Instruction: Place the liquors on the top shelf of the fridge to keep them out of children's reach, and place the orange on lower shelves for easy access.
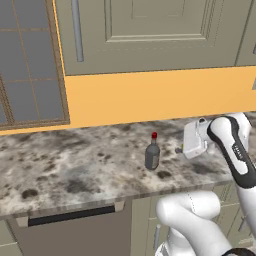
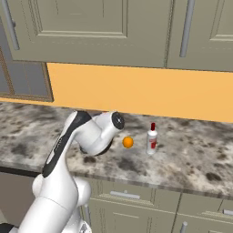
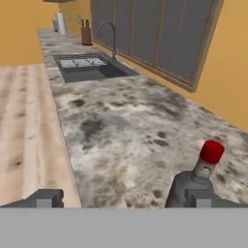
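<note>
One liquor bottle (image 1: 152,153) with a red cap stands upright on the marbled counter (image 1: 75,170). In the right base view a second, white liquor bottle (image 2: 152,139) has the orange (image 2: 128,142) just to its left. My gripper (image 3: 123,199) is open, hovering low over the counter with its fingertips (image 3: 46,198) wide apart. In the hand view the first liquor bottle (image 3: 196,180) rises just behind the right fingertip, and nothing lies between the fingers. My hand (image 1: 195,140) sits to the right of the bottle, apart from it. The fridge and its shelves are out of view.
A sink (image 3: 89,67) with a faucet (image 3: 110,38) and a knife block (image 3: 86,35) lies further along the counter. A window (image 1: 30,65) and beige cupboards (image 1: 150,30) hang above. The counter's front edge (image 1: 75,212) has drawers below it.
</note>
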